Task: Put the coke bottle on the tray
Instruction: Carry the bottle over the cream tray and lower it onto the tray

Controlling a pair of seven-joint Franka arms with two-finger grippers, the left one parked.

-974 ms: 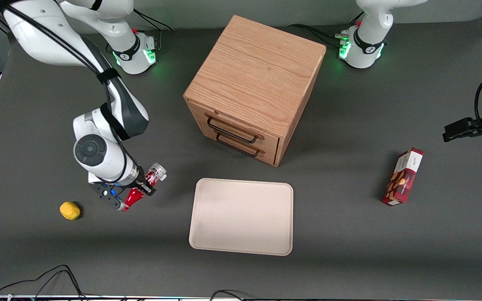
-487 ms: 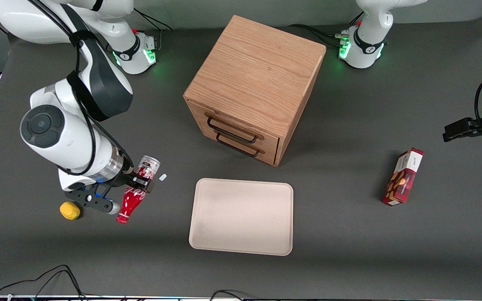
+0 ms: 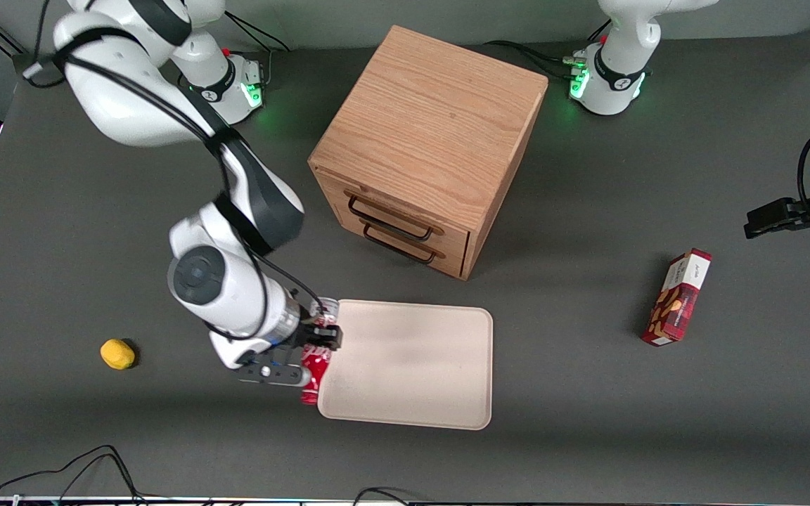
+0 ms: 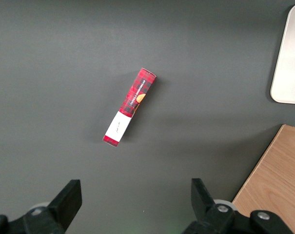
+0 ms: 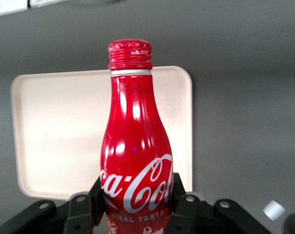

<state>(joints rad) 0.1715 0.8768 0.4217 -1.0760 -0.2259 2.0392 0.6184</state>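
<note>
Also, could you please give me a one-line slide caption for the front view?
Gripper shut on the coke bottle, held at the tray edge nearest the working arm.

Gripper (image 3: 315,342) clamped on coke bottle (image 3: 311,379), hanging at tray (image 3: 412,365) edge nearest working arm's end. Tray surface bare, open from above. Drawer cabinet (image 3: 426,151) stands close, farther from camera than tray. Lemon (image 3: 117,353) and snack box (image 3: 678,298) well apart from tray.

Gripper (image 5: 137,207) w/ jaws clamped on coke bottle (image 5: 135,161), held above tray (image 5: 59,131) edge.
</note>
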